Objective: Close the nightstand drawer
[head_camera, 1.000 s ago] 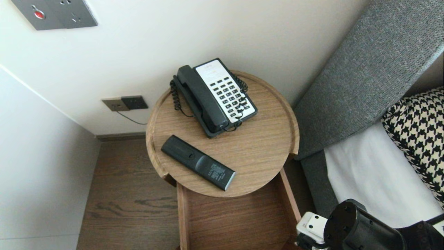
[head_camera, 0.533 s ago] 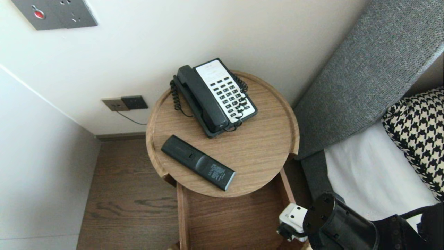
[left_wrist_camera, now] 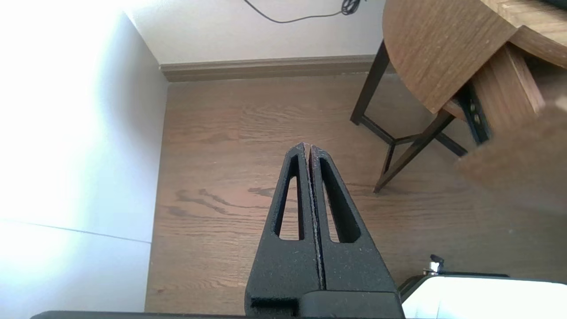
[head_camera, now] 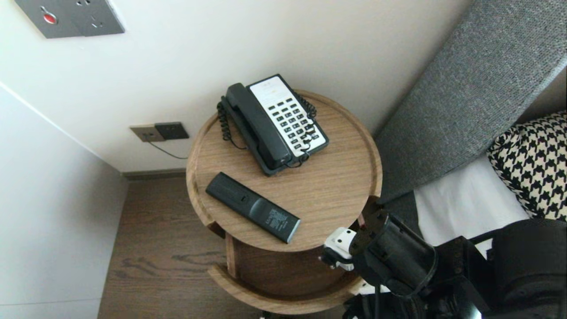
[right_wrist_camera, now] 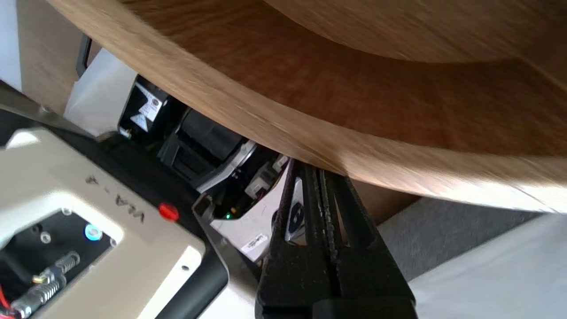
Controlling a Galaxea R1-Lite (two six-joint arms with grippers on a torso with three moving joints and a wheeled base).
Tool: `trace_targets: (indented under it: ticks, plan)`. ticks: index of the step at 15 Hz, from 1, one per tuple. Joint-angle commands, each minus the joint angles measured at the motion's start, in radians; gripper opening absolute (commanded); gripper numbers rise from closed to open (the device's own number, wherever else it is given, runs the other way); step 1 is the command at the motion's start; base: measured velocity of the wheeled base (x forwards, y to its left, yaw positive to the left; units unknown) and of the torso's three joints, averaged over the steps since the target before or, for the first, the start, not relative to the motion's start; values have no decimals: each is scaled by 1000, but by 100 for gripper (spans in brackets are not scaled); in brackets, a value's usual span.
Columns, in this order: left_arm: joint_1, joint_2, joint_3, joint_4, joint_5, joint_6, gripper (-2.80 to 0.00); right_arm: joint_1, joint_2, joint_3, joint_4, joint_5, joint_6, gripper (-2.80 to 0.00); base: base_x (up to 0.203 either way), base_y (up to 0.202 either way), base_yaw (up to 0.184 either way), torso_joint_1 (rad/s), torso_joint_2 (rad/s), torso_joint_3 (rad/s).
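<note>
Two grippers, both with fingers pressed together and holding nothing. Your right gripper (right_wrist_camera: 315,170) sits at 5 o'clock of the table, its tips meeting the curved front of the drawer (head_camera: 274,297). Closed fingers make a stiff, blunt point, which likely suits bearing on a panel where no handle shows. That drawer stands partly out at 6 o'clock under the top. Your left gripper (left_wrist_camera: 308,148) hangs parked over the floor (left_wrist_camera: 230,133), clear of the work. On the base (right_wrist_camera: 57,177) you can read a hand-lettered mark, upside down, seemingly "VLA". Further out, the remote (head_camera: 252,207) lies at 7 o'clock on the table (head_camera: 336,186). The phone (head_camera: 274,124) sits at 12 against the wall (head_camera: 266,40), probably to be near the sockets (head_camera: 159,131). Their print is too small to read.
</note>
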Motion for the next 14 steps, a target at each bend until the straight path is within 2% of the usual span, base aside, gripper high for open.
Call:
trace_targets:
  ticks: [1,6,14]
  plan:
    - [0,-2,0,0,0,0,-280,-6,66,-53,3,-1,-12,-280,0,0,0,0,0,0]
    - [0,-2,0,0,0,0,-280,-24,127,-150,6,-5,-24,-280,0,0,0,0,0,0]
    - [0,-2,0,0,0,0,-280,-52,138,-225,29,-31,-57,-280,0,0,0,0,0,0]
